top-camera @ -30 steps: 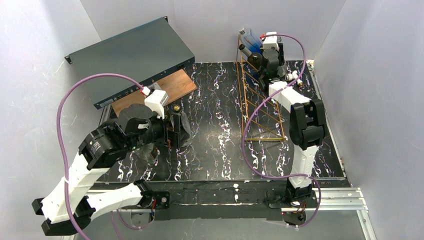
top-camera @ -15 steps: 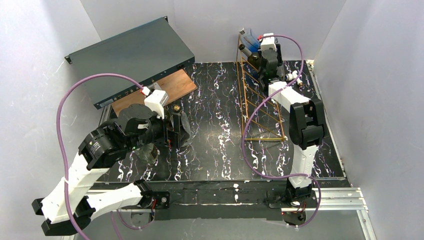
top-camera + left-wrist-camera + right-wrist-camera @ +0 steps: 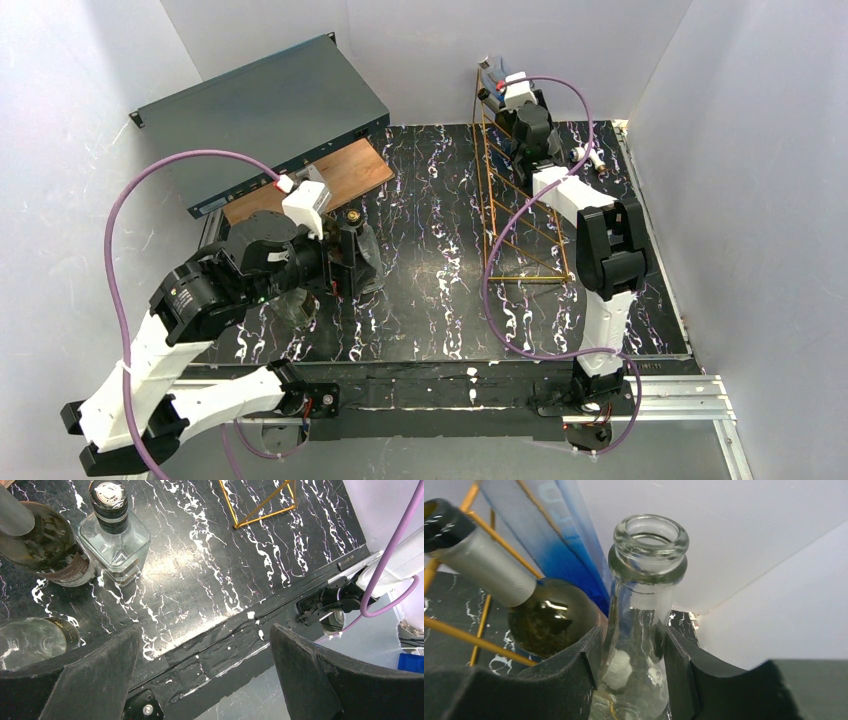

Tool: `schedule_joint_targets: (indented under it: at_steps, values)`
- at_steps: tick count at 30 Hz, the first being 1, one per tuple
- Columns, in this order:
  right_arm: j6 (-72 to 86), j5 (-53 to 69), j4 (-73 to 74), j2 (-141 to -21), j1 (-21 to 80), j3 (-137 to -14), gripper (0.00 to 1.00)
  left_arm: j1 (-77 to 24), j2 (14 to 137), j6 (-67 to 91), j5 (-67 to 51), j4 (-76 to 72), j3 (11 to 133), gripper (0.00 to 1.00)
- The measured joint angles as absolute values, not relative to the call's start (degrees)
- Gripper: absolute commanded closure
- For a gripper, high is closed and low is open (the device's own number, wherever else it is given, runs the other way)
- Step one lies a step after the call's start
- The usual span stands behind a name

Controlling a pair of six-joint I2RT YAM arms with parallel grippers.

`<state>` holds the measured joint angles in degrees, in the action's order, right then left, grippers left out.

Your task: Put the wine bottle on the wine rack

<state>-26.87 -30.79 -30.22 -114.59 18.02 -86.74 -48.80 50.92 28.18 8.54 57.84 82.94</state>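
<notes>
**Clear bottle up at the rack's tall end, pinched by the neck**

The right gripper (image 3: 634,642) is up in the far right corner, fingers pressed onto the neck of the clear wine bottle (image 3: 646,575), one pad on each side. The neck rises straight out from between the fingers, its open mouth facing up. The long axis runs across the gripper, and the body is hidden behind the fingers.

Just left of it, the gold wine rack (image 3: 512,205) carries a dark bottle (image 3: 489,565) with silver foil and a blue bottle (image 3: 559,545), both slanted among the wires.

Tight quarters here: the far wall (image 3: 420,50) sits right behind the rack's tall end, and the right wall (image 3: 740,200) is near. The rack slopes down toward the near side on the black marbled mat (image 3: 440,300). A broad open band of mat lies between it and the left side.

Over there the left gripper (image 3: 205,630) hangs with fingers spread wide, holding nothing, near a square bottle (image 3: 116,535). A grey box (image 3: 260,105) sits at far left.
</notes>
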Motion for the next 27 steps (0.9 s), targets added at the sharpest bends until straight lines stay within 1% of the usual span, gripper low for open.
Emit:
schedule_joint_targets:
  at_steps: [6,14,15,16,27]
  values:
    - [-27.6,-26.5,-31.0,-113.8,18.5,-84.6,0.99,-48.8,50.1,28.4,8.5,57.8,82.9,0.01]
    - [-29.1,-24.6,-31.5,-113.4,18.6,-83.7,0.99,-48.8,50.0,28.6,8.5,57.8,82.8,0.01]
    - [-29.2,-24.4,-31.5,-113.4,18.6,-83.5,0.98,-48.8,49.9,28.6,8.5,57.7,82.7,0.01]
    - [-29.3,-24.2,-31.5,-113.3,18.6,-83.5,0.95,-48.8,49.7,28.7,8.5,57.6,82.4,0.01]
    - [-30.3,-21.2,-29.5,-112.9,18.6,-83.4,0.84,-48.8,49.2,29.1,8.5,57.5,82.0,0.01]
